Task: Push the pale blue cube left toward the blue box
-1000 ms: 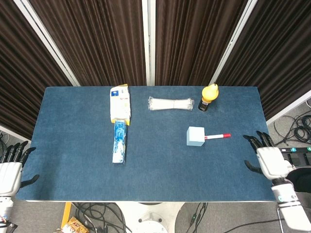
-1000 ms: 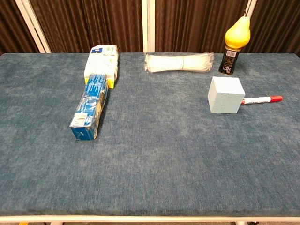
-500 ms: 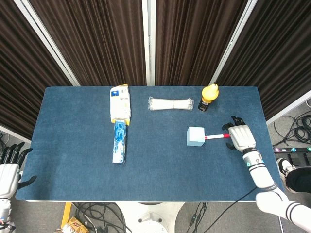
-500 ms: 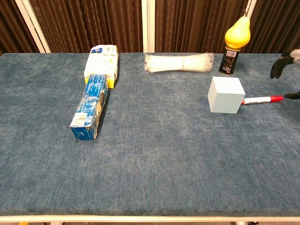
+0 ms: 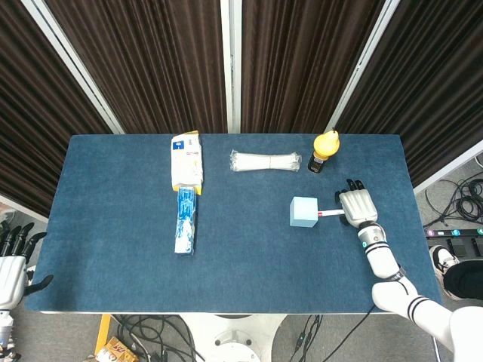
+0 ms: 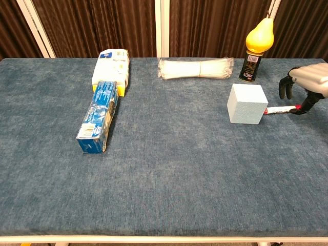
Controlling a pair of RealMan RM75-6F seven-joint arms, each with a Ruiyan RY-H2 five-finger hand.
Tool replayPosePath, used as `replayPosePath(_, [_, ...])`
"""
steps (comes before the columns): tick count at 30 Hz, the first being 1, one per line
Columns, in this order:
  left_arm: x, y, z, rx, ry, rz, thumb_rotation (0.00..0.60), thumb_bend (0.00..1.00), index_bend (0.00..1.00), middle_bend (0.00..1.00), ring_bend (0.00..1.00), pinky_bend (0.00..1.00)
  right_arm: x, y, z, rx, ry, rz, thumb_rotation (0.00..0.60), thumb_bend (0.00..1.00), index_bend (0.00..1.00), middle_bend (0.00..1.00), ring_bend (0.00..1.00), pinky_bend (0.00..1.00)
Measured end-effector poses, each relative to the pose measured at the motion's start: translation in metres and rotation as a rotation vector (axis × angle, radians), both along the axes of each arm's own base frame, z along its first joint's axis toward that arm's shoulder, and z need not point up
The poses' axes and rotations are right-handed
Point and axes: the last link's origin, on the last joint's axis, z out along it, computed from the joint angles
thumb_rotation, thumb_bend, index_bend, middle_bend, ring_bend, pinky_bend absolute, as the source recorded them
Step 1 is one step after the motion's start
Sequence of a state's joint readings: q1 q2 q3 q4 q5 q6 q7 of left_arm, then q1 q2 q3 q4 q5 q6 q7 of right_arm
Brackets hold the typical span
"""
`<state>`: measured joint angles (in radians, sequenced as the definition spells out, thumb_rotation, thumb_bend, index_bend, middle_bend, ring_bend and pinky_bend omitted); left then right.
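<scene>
The pale blue cube (image 5: 304,211) (image 6: 246,103) stands on the table right of centre. The blue box (image 5: 186,220) (image 6: 98,116) lies lengthwise well to its left. My right hand (image 5: 357,206) (image 6: 304,82) hovers over the table just right of the cube, above the red-capped marker (image 5: 329,213) (image 6: 280,109), fingers spread and holding nothing; a gap remains between it and the cube. My left hand (image 5: 10,258) stays off the table's front left corner, fingers apart and empty, seen only in the head view.
A white and yellow packet (image 5: 186,161) (image 6: 110,67) lies behind the blue box. A bundle of white cable ties (image 5: 262,161) (image 6: 195,68) and a black can with a yellow pear on top sit at the back. The blue table (image 5: 121,264) spans the view.
My right hand has come in from the table's right edge toward the cube, now over the marker's cap. My left hand has drifted slightly down and left.
</scene>
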<state>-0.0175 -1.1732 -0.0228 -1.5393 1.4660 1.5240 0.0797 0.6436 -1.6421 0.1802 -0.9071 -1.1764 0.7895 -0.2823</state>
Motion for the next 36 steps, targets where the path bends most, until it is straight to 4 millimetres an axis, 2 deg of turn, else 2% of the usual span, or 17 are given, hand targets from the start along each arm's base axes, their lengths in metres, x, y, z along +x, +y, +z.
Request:
replayPosePath(11, [-0.002,-0.001,0.000,0.000,-0.002,0.003,0.600,0.09,0.25,0.18,0.07,0.09,-0.003,-0.004,-0.010,0.010,0.011,-0.007,0.600,0.19,0.50,0.49,0.12,0.14])
replayPosePath(22, [-0.003,-0.001,-0.001,-0.001,-0.007,0.006,0.600,0.09,0.25,0.18,0.07,0.09,-0.005,-0.004,-0.012,0.022,0.017,-0.017,0.600,0.21,0.51,0.49,0.12,0.14])
replayPosePath(36, [-0.004,-0.003,0.000,0.001,-0.009,0.008,0.600,0.09,0.25,0.18,0.07,0.09,-0.005,-0.004,-0.011,0.025,-0.003,-0.028,0.600,0.37,0.60,0.54,0.17,0.17])
